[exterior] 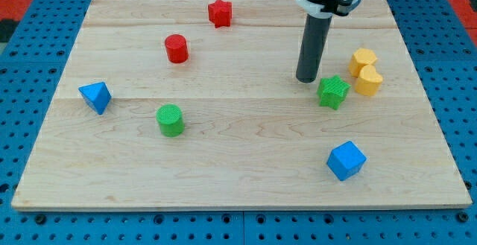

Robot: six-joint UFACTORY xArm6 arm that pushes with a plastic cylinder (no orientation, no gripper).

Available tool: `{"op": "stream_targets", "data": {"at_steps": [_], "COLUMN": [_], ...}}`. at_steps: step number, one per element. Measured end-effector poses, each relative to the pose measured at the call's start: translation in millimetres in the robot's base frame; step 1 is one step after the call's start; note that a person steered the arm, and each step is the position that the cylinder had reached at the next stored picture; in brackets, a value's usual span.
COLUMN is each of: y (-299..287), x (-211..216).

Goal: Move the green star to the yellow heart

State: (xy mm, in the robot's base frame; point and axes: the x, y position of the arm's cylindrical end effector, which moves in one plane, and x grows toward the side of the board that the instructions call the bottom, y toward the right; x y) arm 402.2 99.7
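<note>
Pale wooden tabletop on blue pegboard. Eight blocks: two yellow, two red, two green, two blue. Green star lies just left of yellow heart, apart. My tip stands just upper-left of the star. No hand fitted; a bare rod only.

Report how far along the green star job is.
Mostly done: the green star sits just to the view's left of the yellow heart, a narrow gap still showing between them. In hand: my tip rests just up-left of the star, close to it; contact cannot be confirmed. Left: a short push toward the view's right to close that gap.
</note>
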Motion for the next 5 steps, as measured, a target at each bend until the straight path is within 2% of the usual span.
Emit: {"op": "stream_targets", "data": {"at_steps": [1, 2, 3, 5], "y": [-28.6, 5.6, 47.1, 55.7], "x": [13.1, 36.2, 36.3, 39.2]}}
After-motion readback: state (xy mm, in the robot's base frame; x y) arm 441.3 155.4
